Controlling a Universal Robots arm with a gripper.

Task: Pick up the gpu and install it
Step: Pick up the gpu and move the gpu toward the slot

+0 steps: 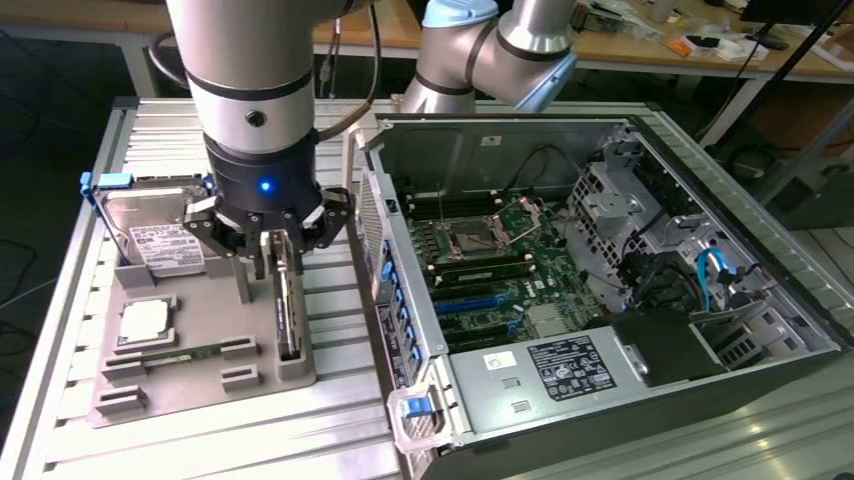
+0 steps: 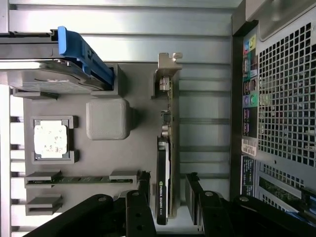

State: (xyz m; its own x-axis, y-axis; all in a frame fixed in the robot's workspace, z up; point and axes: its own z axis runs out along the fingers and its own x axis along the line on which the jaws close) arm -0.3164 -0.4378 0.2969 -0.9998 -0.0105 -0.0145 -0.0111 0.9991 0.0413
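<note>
The gpu (image 1: 286,310) stands on its long edge in a slot of the grey holder tray (image 1: 200,335), at the side nearest the computer case. In the wrist view the gpu (image 2: 164,163) shows edge-on, a black cooler and green board with its silver bracket (image 2: 168,66) at the far end. My gripper (image 1: 276,262) hangs directly over the card's middle. The gripper (image 2: 167,178) is open, with one black finger (image 2: 143,181) on each side of the card and a small gap to it on both sides.
The tray also holds a silver hard drive (image 1: 150,238) in a blue frame, a processor chip (image 1: 144,320) and a memory stick (image 1: 180,352). The open computer case (image 1: 587,300) lies at the exterior view's right, its motherboard and blue slots (image 1: 467,300) exposed.
</note>
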